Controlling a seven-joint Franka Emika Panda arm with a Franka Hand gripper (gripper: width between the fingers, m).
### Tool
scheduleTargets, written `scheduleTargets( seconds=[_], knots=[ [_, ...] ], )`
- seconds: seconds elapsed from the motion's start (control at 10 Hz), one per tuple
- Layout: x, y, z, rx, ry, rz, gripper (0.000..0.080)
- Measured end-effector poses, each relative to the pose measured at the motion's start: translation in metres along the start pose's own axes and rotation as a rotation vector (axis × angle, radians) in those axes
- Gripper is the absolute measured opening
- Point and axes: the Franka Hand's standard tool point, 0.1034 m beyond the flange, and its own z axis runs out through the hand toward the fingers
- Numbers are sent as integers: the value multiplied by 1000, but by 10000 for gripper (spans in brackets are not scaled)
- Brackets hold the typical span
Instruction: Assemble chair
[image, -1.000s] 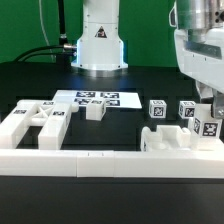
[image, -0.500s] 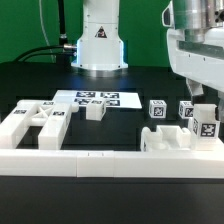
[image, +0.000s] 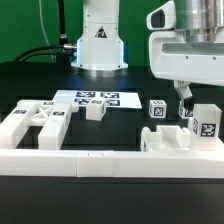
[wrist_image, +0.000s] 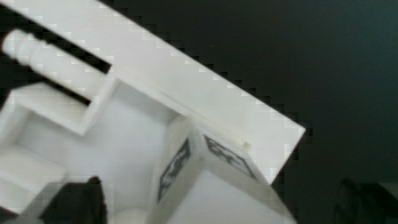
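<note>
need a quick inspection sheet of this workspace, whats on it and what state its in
surface: black table; marker board lies flat near the robot base
job's things: white chair parts on the exterior view's left; loose cubes; tagged block upright at the slab piece
clutter: long white rail along the front
grippers: gripper open above the tagged block, holding nothing
cables: black cables behind the table
surroundings: green backdrop

Robotics lab: marker board (image: 95, 98), arm base (image: 100, 42)
</note>
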Motion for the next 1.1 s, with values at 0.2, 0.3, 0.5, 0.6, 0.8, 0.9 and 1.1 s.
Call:
scheduleTargets(
  seconds=[0.2, 0.3, 0.5, 0.6, 0.8, 0.9, 1.1],
  knots=[
    [8, 0, 1, -33, 6, -338, 649],
    [10, -1, 2, -36, 4, -411, 649],
    [10, 0, 2, -37, 2, -530, 649],
    [10, 0, 2, -37, 1, -590, 649],
    [10, 2, 2, -72, -8, -754, 649],
    [10, 3, 1, -100, -13, -850, 649],
    [12, 2, 1, -122, -18, -993, 649]
  ],
)
